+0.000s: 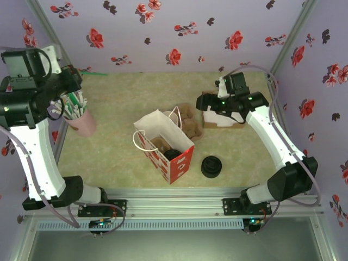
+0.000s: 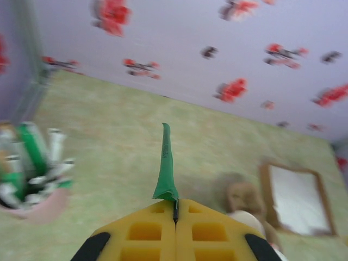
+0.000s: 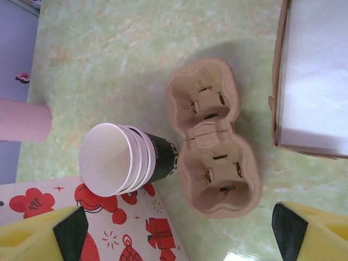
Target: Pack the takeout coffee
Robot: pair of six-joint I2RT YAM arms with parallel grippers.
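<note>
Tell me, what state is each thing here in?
Left gripper: shut on a green stick.
Right gripper: open, empty.
Gift bag: upright, open.
Cup carrier: empty.
Paper cups: stacked, lidless.
Black lids: stacked on the table.
Cardboard box: open.

Enclosure is lined on three sides with lilac fabric printed with red and dark flowers: far wall (image 1: 163, 38), left wall (image 1: 12, 41), right wall (image 1: 326, 81). Bare metal posts stand in the far-left corner (image 1: 39, 15) and far-right corner (image 1: 291, 32). Table (image 1: 119, 103) is covered with a pale green-beige marbled sheet, slightly glossy, with a small bright reflection near the bottom of the right wrist view. Silver slotted rail (image 1: 174, 202) runs along the near edge of the table, with a perforated strip (image 1: 179, 224) just below it and a plain grey surface (image 1: 174, 247) nearer still. Light is even and diffuse; shadows on the table are soft.
</note>
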